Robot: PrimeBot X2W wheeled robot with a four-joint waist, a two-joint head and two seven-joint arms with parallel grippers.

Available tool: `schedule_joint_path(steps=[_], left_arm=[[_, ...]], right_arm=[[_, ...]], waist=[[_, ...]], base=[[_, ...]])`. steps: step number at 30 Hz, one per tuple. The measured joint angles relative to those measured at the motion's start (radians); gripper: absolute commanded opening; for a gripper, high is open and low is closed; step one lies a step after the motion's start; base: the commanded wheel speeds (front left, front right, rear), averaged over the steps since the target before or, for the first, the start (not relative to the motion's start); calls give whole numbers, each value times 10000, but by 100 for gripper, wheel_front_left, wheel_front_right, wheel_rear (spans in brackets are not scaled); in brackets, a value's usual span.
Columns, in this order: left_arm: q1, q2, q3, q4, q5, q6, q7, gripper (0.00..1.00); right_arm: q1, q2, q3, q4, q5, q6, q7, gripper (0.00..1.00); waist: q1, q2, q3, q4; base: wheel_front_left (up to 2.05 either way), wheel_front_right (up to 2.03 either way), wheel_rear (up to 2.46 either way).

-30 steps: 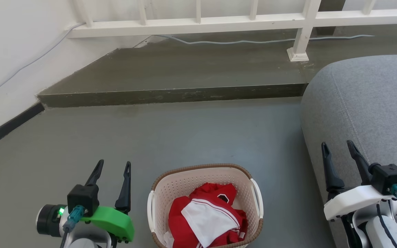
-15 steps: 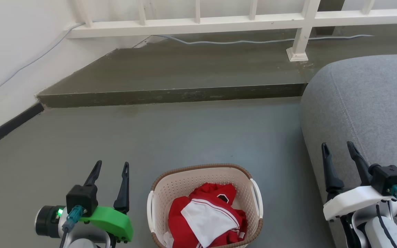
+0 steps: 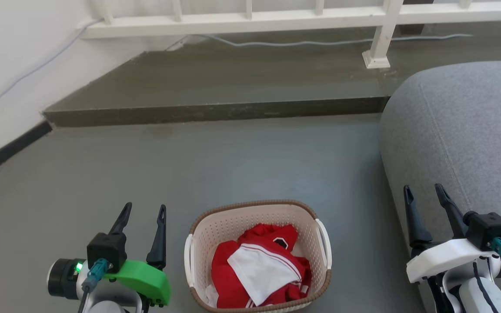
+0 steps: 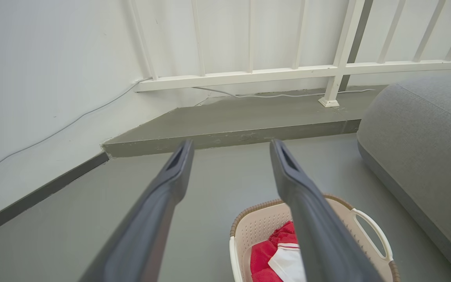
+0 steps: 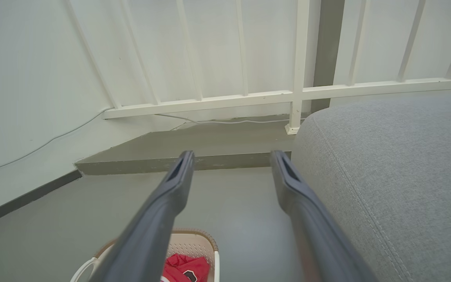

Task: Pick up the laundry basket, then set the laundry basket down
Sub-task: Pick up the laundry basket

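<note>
Basket position: we find the laundry basket (image 3: 233, 226) upright on the grey floor (image 3: 233, 161), between the two hands and touching neither. Red and white clothing (image 3: 259, 269) lies inside it. We read the left hand (image 3: 145, 205) as open, with its fingers spread and empty, near the basket's left side. The right hand (image 3: 422, 187) is also open and empty, and appears against the edge of the grey sofa (image 3: 463, 126) in the head view.
</note>
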Motion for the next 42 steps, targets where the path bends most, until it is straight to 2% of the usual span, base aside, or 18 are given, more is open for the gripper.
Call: schedule_joint_path(steps=[9,22,33,42], left_arm=[[-139,-67,-92,-82,86,12,159,100],[-1161,-259,-105,125,173,13,322,100],[-2541,-355,-96,686,174,-15,433,100],[-4127,-424,-59,1442,165,-370,836,100]], right_arm=[[-205,56,-13,54,0,186,0,100],[-1119,205,-15,604,4,397,0,100],[-2427,299,-132,965,4,451,-2,100],[-4014,297,96,1567,-121,598,-27,100]], waist=[[0,0,879,1],[0,0,2618,13],[1,0,4181,25],[1,0,5473,118]], base=[[0,0,0],[0,0,0],[0,0,0],[0,0,0]])
